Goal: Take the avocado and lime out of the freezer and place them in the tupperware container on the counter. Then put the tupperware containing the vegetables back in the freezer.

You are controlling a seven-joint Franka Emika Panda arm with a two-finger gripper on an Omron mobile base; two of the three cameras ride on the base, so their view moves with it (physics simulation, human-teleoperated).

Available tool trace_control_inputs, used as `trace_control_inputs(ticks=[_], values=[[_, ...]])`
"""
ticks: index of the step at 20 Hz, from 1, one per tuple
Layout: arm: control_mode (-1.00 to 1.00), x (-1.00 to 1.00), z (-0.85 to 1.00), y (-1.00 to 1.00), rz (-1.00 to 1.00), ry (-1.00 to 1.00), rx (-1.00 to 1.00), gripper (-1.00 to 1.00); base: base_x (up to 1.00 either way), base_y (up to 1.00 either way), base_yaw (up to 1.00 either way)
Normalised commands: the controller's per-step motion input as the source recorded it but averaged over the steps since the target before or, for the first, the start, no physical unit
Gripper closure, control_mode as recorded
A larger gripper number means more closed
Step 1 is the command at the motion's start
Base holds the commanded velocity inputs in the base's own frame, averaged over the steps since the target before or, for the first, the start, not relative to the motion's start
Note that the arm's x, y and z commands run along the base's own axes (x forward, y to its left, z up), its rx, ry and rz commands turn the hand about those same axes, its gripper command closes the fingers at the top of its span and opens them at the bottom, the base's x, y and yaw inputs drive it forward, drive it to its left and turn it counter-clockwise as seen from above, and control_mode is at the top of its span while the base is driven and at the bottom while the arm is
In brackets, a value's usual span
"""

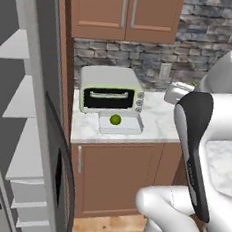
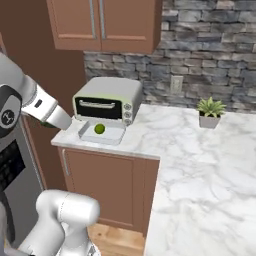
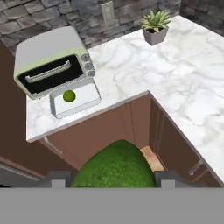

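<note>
Gripper (image 3: 113, 177) jaws clamped on the avocado (image 3: 114, 168), dark dull green and bulging between the two finger tips at the bottom of the hand view, held high above the counter's (image 3: 175, 83) front edge and the brown cabinets below. Lime (image 3: 68, 96) inside the tupperware container (image 3: 85, 98), toward its end nearer the freezer, the tray sitting on the white marbled counter just in front of the grey-and-green toaster oven (image 3: 48, 61). Freezer (image 1: 16, 128) open at the left of the left base view, white shelves showing; small potted plant (image 2: 210, 112) farther along the counter by the stone wall.
</note>
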Motion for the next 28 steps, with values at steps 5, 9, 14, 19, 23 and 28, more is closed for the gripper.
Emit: trace_control_inputs(ticks=[5,9,14,19,23,28], values=[[1.0,0.0,0.0,0.0,0.0,0.0,0.0,1.0,0.74,0.0,0.0],[-1.0,0.03,-0.16,0.0,0.0,0.01,0.0,1.0,0.16,0.0,0.0],[-1.0,0.18,-0.53,0.07,0.0,0.08,0.01,1.0,0.0,0.0,0.0],[-1.0,0.65,-0.58,0.26,0.02,0.15,0.01,1.0,0.0,0.0,0.0],[-1.0,0.9,-0.55,0.15,0.02,0.17,0.0,1.0,0.0,0.0,0.0],[-1.0,0.92,-0.57,0.01,0.01,0.17,0.01,1.0,0.0,0.0,0.0]])
